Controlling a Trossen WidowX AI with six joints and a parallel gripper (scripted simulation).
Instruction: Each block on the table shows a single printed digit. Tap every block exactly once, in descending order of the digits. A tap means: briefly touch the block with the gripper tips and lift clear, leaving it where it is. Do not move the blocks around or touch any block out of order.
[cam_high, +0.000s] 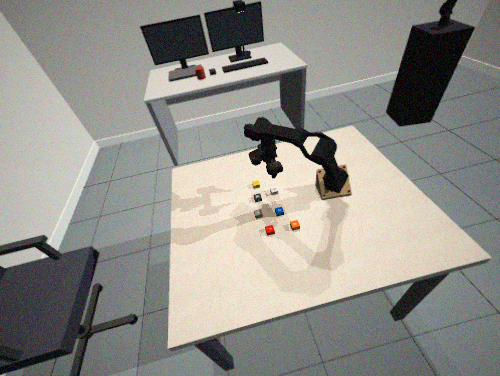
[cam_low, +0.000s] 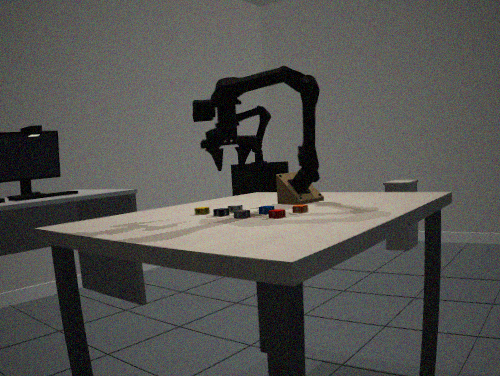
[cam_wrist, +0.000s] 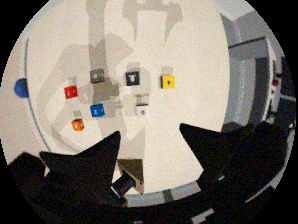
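My gripper (cam_high: 265, 168) (cam_low: 230, 166) (cam_wrist: 150, 131) is open and empty, high above the table near the white block. The yellow block (cam_high: 256, 184) (cam_low: 202, 211) (cam_wrist: 168, 82) seems to show a 4. The black block (cam_high: 257, 197) (cam_low: 221, 212) (cam_wrist: 132, 78), white block (cam_high: 274, 191) (cam_low: 235, 208) (cam_wrist: 142, 111), grey block (cam_high: 258, 213) (cam_low: 242, 214) (cam_wrist: 97, 76), blue block (cam_high: 279, 211) (cam_low: 266, 210) (cam_wrist: 97, 110), red block (cam_high: 270, 230) (cam_low: 277, 214) (cam_wrist: 71, 92) and orange block (cam_high: 295, 225) (cam_low: 300, 208) (cam_wrist: 78, 125) have digits too blurred to read surely.
The blocks stand apart on the table (cam_high: 215, 300) (cam_low: 280, 250). The arm's wooden base (cam_high: 324, 190) (cam_low: 285, 192) is behind them. A desk with monitors, a chair and a dark pedestal stand away from the table.
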